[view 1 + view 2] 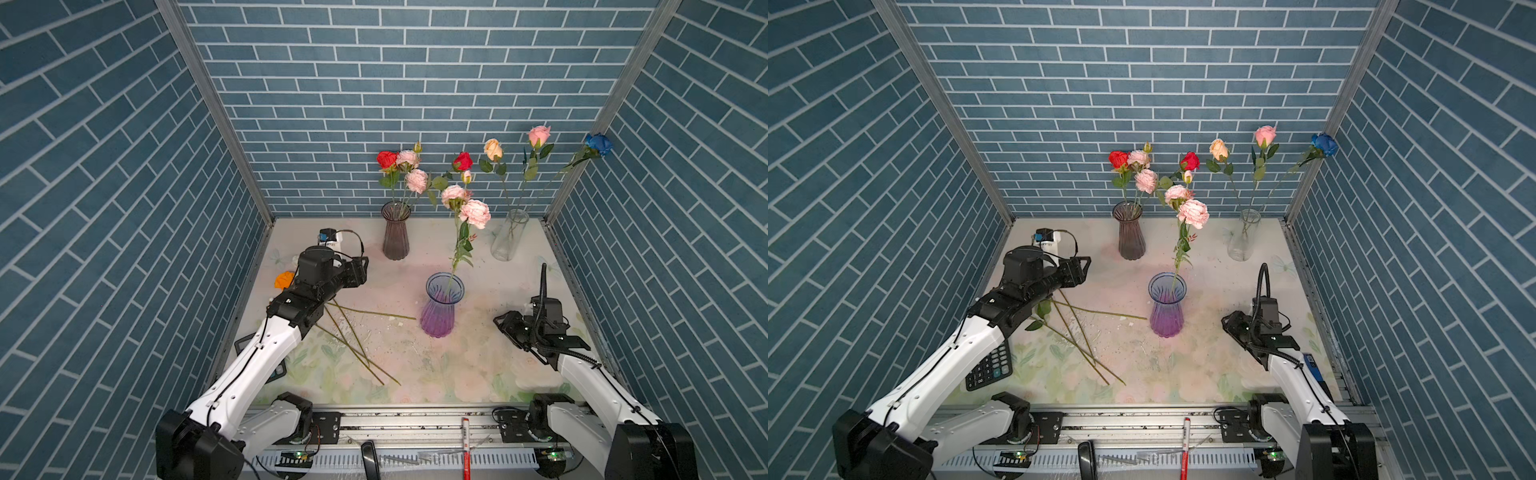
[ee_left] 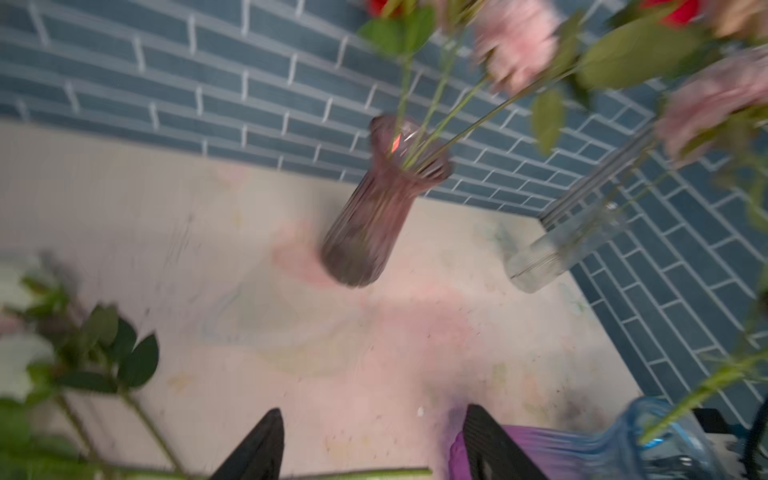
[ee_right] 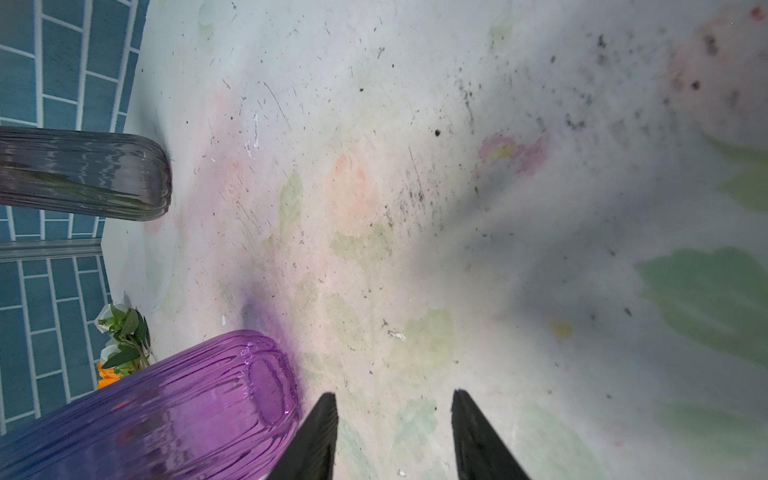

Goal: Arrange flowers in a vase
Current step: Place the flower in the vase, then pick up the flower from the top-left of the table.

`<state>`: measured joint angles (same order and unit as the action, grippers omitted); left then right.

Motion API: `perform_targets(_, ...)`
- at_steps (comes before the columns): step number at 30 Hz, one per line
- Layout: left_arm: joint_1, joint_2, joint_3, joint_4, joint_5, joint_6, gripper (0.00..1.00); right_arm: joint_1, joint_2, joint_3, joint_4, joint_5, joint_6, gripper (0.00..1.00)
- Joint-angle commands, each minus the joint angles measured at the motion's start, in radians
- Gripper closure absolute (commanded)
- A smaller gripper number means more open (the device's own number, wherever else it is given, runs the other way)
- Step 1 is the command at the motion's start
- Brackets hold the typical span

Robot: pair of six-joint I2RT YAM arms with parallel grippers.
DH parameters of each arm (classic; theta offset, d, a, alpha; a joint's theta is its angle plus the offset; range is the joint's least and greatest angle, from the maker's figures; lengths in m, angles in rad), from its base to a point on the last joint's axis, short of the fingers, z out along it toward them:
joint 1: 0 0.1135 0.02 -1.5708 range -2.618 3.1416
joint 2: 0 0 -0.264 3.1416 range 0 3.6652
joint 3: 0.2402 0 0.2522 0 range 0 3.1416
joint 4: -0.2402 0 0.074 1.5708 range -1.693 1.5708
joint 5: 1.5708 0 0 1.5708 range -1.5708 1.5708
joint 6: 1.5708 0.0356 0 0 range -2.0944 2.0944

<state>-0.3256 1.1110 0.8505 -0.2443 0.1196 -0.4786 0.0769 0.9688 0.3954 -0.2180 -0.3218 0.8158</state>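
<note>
Several loose flowers [image 1: 357, 337] are being left lying flat on the surface [image 1: 457, 365], partly hidden beneath the left arm. Their blooms, an orange one [image 1: 284, 279] among them, are being kept by the left wall, while the long green stems are fanning out toward the near middle. The remaining flowers are being carried in three vases: a smoky vase [image 1: 395, 232] and a clear vase [image 1: 509, 237] at the back, and a purple vase [image 1: 440, 305] in the middle with two pink peony [image 1: 475, 214] blooms. The left end effector [image 2: 370, 415] is being held with its jaws parted and empty; the stems are lying below and slightly behind its tips, nearer the robot. The right end effector [image 3: 392, 399] is being held parted and empty too, beside the purple vase and well apart from the stems. The left arm is being judged the nearer, and a grasp across a stem's long axis is likely being called for.
</note>
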Motion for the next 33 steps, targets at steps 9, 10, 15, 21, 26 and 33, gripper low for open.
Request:
perform_targets(9, 0.088, 0.234, -0.076, -0.018, -0.099, -0.078, 0.38, -0.012, 0.018, -0.008, 0.028, -0.025, 0.034, 0.54)
perform_targets(10, 0.095, 0.263, -0.065, -0.028, -0.116, -0.083, 0.41, -0.012, 0.018, -0.009, 0.03, -0.025, 0.034, 0.54)
perform_targets(15, 0.12, 0.392, 0.002, -0.085, -0.189, -0.101, 0.42, -0.018, 0.027, -0.01, 0.041, -0.034, 0.034, 0.54)
perform_targets(21, 0.165, 0.495, 0.048, -0.054, -0.185, -0.088, 0.42, -0.028, 0.047, -0.01, 0.055, -0.052, 0.033, 0.54)
perform_targets(26, 0.192, 0.577, 0.097, -0.054, -0.181, -0.066, 0.45, -0.037, 0.059, -0.012, 0.07, -0.066, 0.034, 0.54)
perform_targets(33, 0.212, 0.645, 0.114, -0.021, -0.131, -0.058, 0.6, -0.049, 0.071, -0.017, 0.083, -0.084, 0.034, 0.54)
